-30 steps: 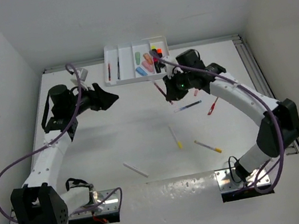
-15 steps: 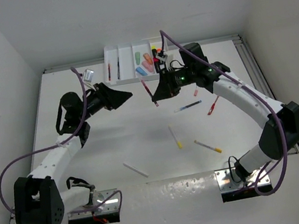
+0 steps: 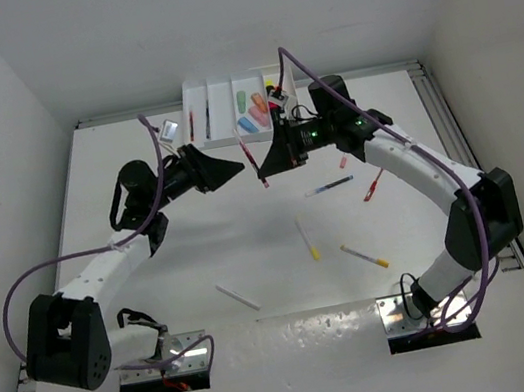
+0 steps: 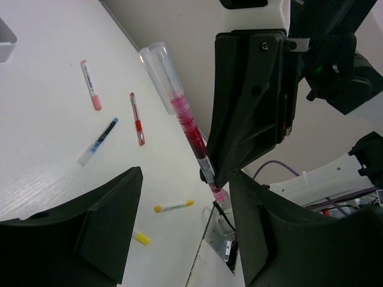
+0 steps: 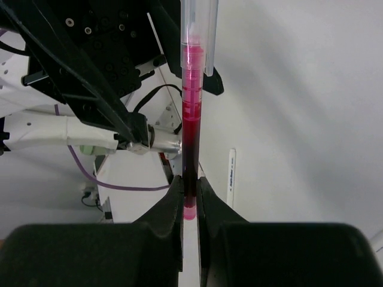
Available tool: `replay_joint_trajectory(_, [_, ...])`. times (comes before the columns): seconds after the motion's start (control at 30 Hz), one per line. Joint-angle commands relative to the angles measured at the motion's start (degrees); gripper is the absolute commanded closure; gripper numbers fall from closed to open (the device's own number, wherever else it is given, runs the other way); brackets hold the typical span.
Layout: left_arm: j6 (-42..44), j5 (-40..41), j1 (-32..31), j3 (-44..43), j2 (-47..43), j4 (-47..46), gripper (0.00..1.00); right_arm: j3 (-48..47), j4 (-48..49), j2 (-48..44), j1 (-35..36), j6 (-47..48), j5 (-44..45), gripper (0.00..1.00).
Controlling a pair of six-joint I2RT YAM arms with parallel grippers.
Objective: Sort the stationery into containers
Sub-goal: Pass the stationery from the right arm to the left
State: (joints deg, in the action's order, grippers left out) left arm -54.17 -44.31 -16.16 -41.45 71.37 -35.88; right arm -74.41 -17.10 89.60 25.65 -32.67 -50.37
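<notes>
White table (image 3: 251, 249). Right gripper (image 5: 190, 206) clamps the red pen (image 5: 190, 119) by its tail: light, rigid, likely slick. Left gripper (image 4: 185, 179) agape; take mid-barrel.

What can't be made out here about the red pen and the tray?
Top external: the right arm and its purple cable cover the right end of the white tray, so the highlighters there cannot be counted.
Right wrist: the clear cap of the red pen runs off the top edge.
Top external: whether the left claw touches the pen is too small to tell.
</notes>
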Motion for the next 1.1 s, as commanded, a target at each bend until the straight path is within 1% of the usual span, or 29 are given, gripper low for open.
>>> replay_joint_trajectory(0.0, [-0.41, 0.11, -1.41, -1.35, 0.69, -4.02, 0.34, -0.65, 4.09, 0.66, 0.1, -2.22, -2.37, 1.0])
replay_joint_trajectory(0.3, [0.82, 0.28, -3.79, -3.46, 3.77, -3.14, 0.39, -0.21, 4.53, 1.36, 0.54, -2.23, -2.63, 1.0])
replay_joint_trajectory(0.5, [-1.9, -0.16, -4.49, -4.08, 5.35, -7.18, 0.43, -0.03, 4.54, 1.71, 0.81, -2.05, -2.54, 1.0])
replay_joint_trajectory(0.6, [-3.22, -0.25, -4.49, -4.08, 5.88, -8.68, 0.48, -0.03, 4.45, 1.98, 0.81, -1.96, -2.54, 1.0])
replay_joint_trajectory(0.7, [-4.71, -0.33, -4.49, -3.38, 6.15, -10.61, 0.55, 0.14, 4.53, 1.89, 0.89, -1.79, -2.54, 1.0])
replay_joint_trajectory(0.73, [-4.98, -0.25, -4.49, -3.29, 6.32, -10.79, 0.61, 0.14, 4.53, 1.89, 0.81, -1.87, -2.63, 1.0])
replay_joint_trajectory(0.8, [-5.5, -0.16, -4.49, -2.93, 6.41, -11.23, 0.68, 0.15, 4.53, 1.98, 0.81, -1.7, -2.54, 1.0])
replay_joint_trajectory(0.83, [-5.59, -0.16, -4.49, -2.93, 6.41, -11.58, 0.75, 0.41, 4.53, 1.98, 0.89, -1.7, -2.54, 1.0])
replay_joint_trajectory(0.87, [-5.85, -0.16, -4.4, -2.85, 6.41, -11.67, 0.8, 0.58, 4.53, 1.98, 0.89, -1.7, -2.54, 1.0])
replay_joint_trajectory(0.9, [-5.77, -0.24, -4.06, -2.85, 6.41, -11.06, 0.88, 0.76, 4.53, 1.89, 0.89, -1.7, -2.63, 1.0])
replay_joint_trajectory(0.93, [-5.42, -0.07, -3.7, -3.19, 6.5, -9.58, 0.94, 0.76, 4.36, 1.8, 0.89, -1.7, -2.54, 0.93])
replay_joint_trajectory(0.97, [-4.46, 0.02, -3.27, -4.76, 6.58, -7.3, 0.98, 0.76, 4.01, 1.63, 0.89, -1.26, -1.93, 0.84])
replay_joint_trajectory(1.0, [-0.54, 0.02, -1.61, -6.26, 7.11, 0.38, 1.0, 0.41, 2.18, 1.54, 0.81, 0.57, -1.14, 0.64])
replay_joint_trajectory(1.03, [2.55, 0.02, -0.72, -8.27, 7.72, 5.42, 1.0, 0.23, 0.94, 1.02, 0.72, 1.89, -0.18, 0.57])
replay_joint_trajectory(1.07, [7.1, 0.54, 0.07, -13.95, 8.51, 11.12, 1.0, 0.15, -1.42, 0.66, 0.54, 3.21, 1.83, 0.53])
